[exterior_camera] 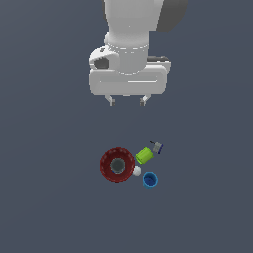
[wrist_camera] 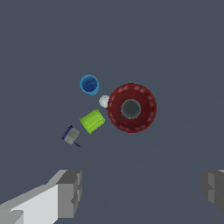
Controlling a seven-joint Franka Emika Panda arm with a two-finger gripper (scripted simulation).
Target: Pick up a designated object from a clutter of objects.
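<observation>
The dark red round bowl (exterior_camera: 117, 165) with a ribbed rim and grey centre sits on the dark floor; it also shows in the wrist view (wrist_camera: 131, 108). Beside it lie a lime-green cylinder (exterior_camera: 144, 155) (wrist_camera: 92, 121), a small blue cup (exterior_camera: 150, 179) (wrist_camera: 89, 84), a tiny white ball (exterior_camera: 137, 171) (wrist_camera: 103, 101) and a small grey-blue piece (exterior_camera: 157, 147) (wrist_camera: 70, 135). My gripper (exterior_camera: 127, 101) (wrist_camera: 142, 191) hangs open and empty well above the clutter, roughly over the bowl. Its fingers (wrist_camera: 70, 192) stand wide apart.
The flat dark grey floor (exterior_camera: 49, 197) surrounds the small cluster on all sides. The arm's white body (exterior_camera: 128, 54) fills the upper middle of the exterior view.
</observation>
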